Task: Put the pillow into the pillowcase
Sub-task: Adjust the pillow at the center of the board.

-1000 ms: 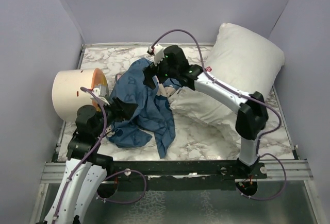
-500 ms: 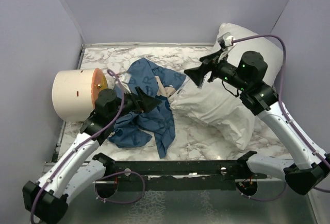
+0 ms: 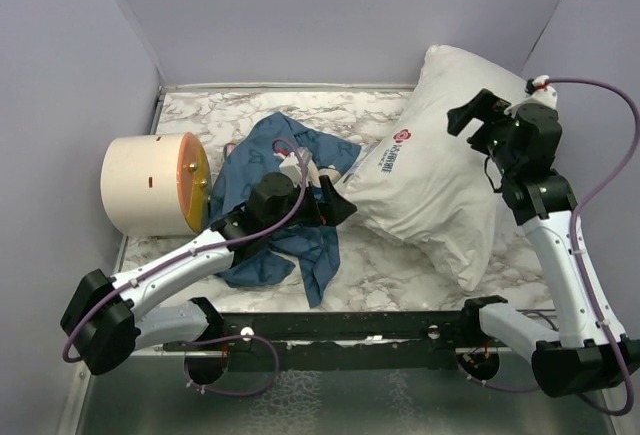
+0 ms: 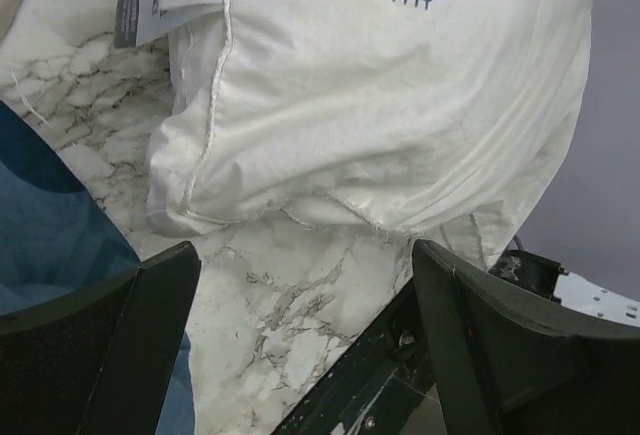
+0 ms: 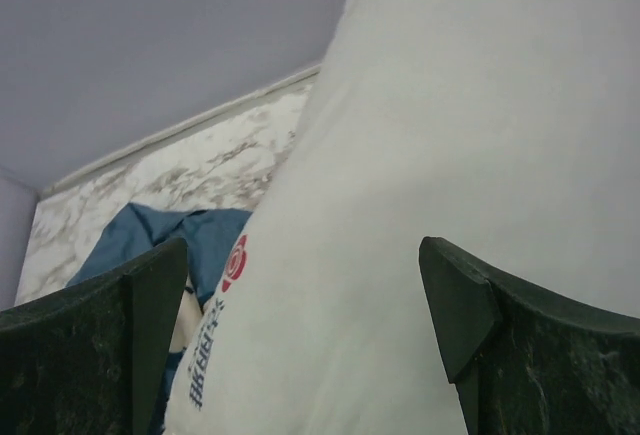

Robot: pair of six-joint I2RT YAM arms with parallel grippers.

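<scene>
The white pillow (image 3: pixel 440 180) lies tilted on the marble table at the right, with its red logo (image 3: pixel 403 136) and dark print facing up. The blue pillowcase (image 3: pixel 262 155) is crumpled to its left. My left gripper (image 3: pixel 340 207) reaches over the pillowcase toward the pillow's near-left corner. In the left wrist view this gripper (image 4: pixel 300 290) is open over bare marble, with the pillow (image 4: pixel 380 105) just ahead and the pillowcase (image 4: pixel 50 245) at the left. My right gripper (image 3: pixel 470 113) hovers open above the pillow's far right part. The right wrist view shows that gripper (image 5: pixel 305 290) framing the pillow (image 5: pixel 450 155), holding nothing.
A cream cylindrical container (image 3: pixel 145 183) with an orange face lies on its side at the left. Lavender walls close the table on three sides. A black rail (image 3: pixel 380 325) runs along the near edge.
My right arm swung away from the pillowcase to the right, above the pillow. The left arm stretched rightward across the pillowcase, and its jaws opened wider. The pillow's logo is uncovered.
</scene>
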